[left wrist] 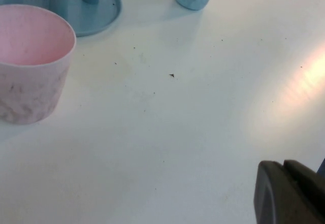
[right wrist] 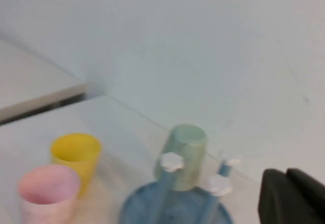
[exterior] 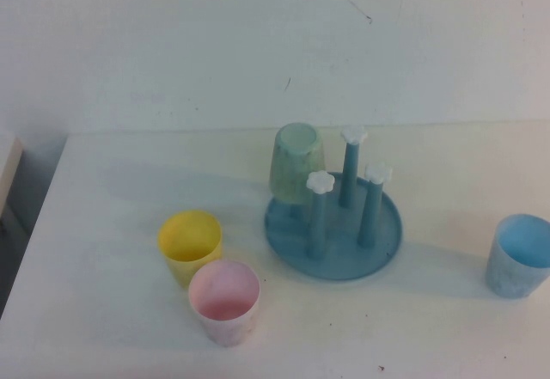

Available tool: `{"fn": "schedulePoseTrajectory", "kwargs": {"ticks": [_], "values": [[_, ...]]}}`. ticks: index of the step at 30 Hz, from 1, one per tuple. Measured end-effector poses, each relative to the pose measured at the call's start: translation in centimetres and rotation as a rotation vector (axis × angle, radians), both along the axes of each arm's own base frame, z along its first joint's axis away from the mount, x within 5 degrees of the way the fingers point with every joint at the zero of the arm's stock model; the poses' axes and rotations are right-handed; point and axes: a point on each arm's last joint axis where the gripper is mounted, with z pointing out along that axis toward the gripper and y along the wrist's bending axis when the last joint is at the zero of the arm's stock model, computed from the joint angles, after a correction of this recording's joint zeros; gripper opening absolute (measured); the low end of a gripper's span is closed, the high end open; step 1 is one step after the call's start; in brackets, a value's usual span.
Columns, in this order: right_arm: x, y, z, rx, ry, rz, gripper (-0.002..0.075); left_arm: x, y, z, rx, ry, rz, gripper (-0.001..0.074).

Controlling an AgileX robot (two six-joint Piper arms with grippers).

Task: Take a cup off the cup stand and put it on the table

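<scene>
One blue cup stands on the tabletop, off the stand. My left claw and right claw are clenched, empty. Job looks done.

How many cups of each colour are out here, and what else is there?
Light blue cup: 1
Pale green cup, upside down on a peg: 1
Yellow cup: 1
Pink cup: 1
Cup stand: 1
Total: 5 on the table.
</scene>
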Motion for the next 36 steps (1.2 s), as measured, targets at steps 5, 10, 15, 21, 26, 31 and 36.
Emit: {"fn": "schedulePoseTrajectory", "kwargs": {"ticks": [5, 10, 15, 21, 26, 31, 36], "values": [[-0.1, -1.3, 0.6, -0.095, -0.129, -0.131, -0.0001, -0.1, 0.0, 0.0, 0.002, 0.004, -0.008, -0.0001], [-0.9, -2.3, 1.4, -0.148, -0.232, -0.211, -0.0001, -0.1, 0.0, 0.0, 0.001, 0.005, -0.008, -0.0001], [-0.9, -2.8, 0.4, -0.188, -0.229, -0.267, -0.0001, -0.1, 0.0, 0.0, 0.001, 0.005, -0.008, -0.0002], [-2.0, -3.9, -2.8, -0.193, -0.18, -0.339, -0.0001, -0.1, 0.0, 0.0, 0.001, 0.005, -0.008, -0.0002], [-3.3, -5.1, -7.0, -0.158, -0.084, -0.44, -0.0001, -0.1, 0.0, 0.0, 0.001, 0.006, -0.007, -0.0002], [-4.3, -6.2, -10.6, -0.135, -0.03, -0.587, -0.0001, -0.1, 0.0, 0.0, 0.001, 0.006, -0.007, -0.0002], [-4.9, -6.5, -12.1, -0.081, 0.056, -0.62, -0.0001, -0.1, 0.0, 0.0, 0.001, 0.006, -0.007, -0.0002]]}}
